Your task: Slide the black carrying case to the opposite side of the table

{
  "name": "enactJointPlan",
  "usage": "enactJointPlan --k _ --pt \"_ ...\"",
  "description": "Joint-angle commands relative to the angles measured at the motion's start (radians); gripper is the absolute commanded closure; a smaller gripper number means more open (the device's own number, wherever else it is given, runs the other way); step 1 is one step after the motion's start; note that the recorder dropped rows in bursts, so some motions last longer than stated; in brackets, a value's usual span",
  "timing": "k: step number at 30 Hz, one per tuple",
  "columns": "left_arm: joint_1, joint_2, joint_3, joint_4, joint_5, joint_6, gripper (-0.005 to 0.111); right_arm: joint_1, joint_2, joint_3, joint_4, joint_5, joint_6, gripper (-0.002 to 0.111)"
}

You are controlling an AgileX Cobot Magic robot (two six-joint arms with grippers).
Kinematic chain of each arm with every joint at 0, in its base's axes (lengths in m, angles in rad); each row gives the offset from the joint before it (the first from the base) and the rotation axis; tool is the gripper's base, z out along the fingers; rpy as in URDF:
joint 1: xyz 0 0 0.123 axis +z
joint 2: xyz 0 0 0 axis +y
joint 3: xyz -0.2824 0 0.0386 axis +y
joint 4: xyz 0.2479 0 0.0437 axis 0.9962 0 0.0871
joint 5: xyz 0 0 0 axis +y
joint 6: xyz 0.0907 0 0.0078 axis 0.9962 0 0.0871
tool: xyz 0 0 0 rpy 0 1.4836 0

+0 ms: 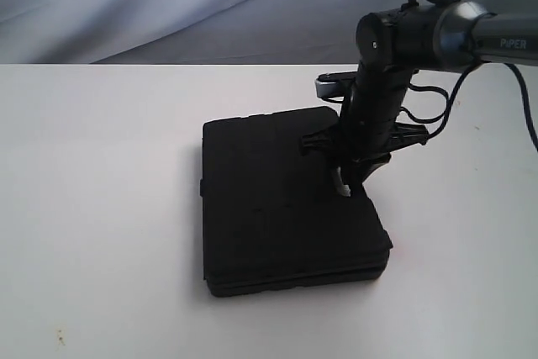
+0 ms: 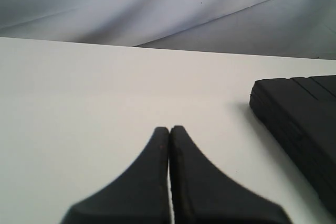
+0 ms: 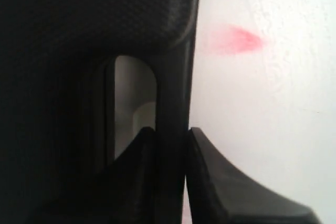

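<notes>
Case (image 1: 286, 199) flat near centre of desk (image 1: 101, 208), handle (image 3: 170, 93) on its 3 o'clock side. Right hand (image 1: 351, 184) down from above, pinching that handle between both fingers. Left hand (image 2: 169, 129) pressed together, holding nothing, low over desk, apart from case.

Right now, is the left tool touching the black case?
No: the left tool is shut above the table, and the black case lies apart from it.

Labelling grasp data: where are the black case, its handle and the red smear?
black case (image 1: 269, 199): exterior view, lid top.
handle (image 3: 172, 93): right wrist view, bar's middle.
red smear (image 3: 236, 40): right wrist view, its centre.
</notes>
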Motion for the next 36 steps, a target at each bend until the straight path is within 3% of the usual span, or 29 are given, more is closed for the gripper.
enactJointPlan --k 1,19,27,36 --pt "0.003 -0.003 0.004 0.0 0.002 -0.001 0.107 -0.041 -0.024 0.03 -0.076 0.03 -0.009 0.108" --pt "0.003 -0.003 0.004 0.0 0.002 -0.001 0.107 -0.24 -0.166 0.345 -0.113 -0.157 -0.041 0.108" --pt "0.003 -0.003 0.004 0.0 0.002 -0.001 0.107 -0.326 -0.212 0.39 -0.16 -0.16 -0.052 0.108" --pt "0.003 -0.003 0.004 0.0 0.002 -0.001 0.107 -0.338 -0.212 0.39 -0.184 -0.182 -0.078 0.108"
